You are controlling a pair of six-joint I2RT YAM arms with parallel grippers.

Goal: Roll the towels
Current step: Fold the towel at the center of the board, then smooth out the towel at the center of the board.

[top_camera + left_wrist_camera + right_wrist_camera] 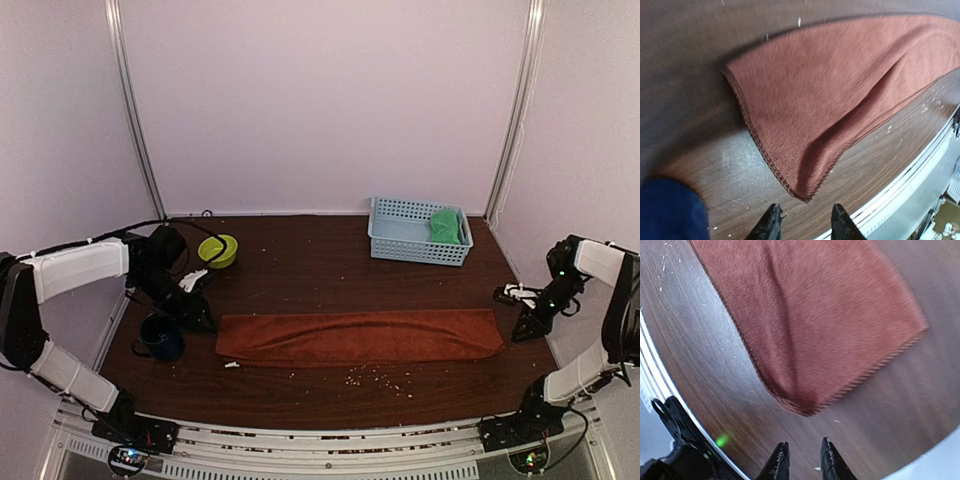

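A rust-red towel (360, 336) lies folded into a long flat strip across the middle of the table. Its left end (830, 100) fills the left wrist view; its right end (810, 320) fills the right wrist view. My left gripper (204, 322) hovers just off the strip's left corner, open, nothing between its fingertips (771, 224). My right gripper (522, 330) stands just past the right corner, open by a narrow gap and empty (802, 460). A bright green towel (446, 226) sits bunched in the light-blue basket (400, 232) at the back right.
A dark blue mug (160, 338) stands close beside my left gripper, seen as a blue mass (670, 210) in the left wrist view. A yellow-green bowl (218, 250) sits at the back left. Crumbs (375, 377) dot the wood near the front metal rail (330, 445).
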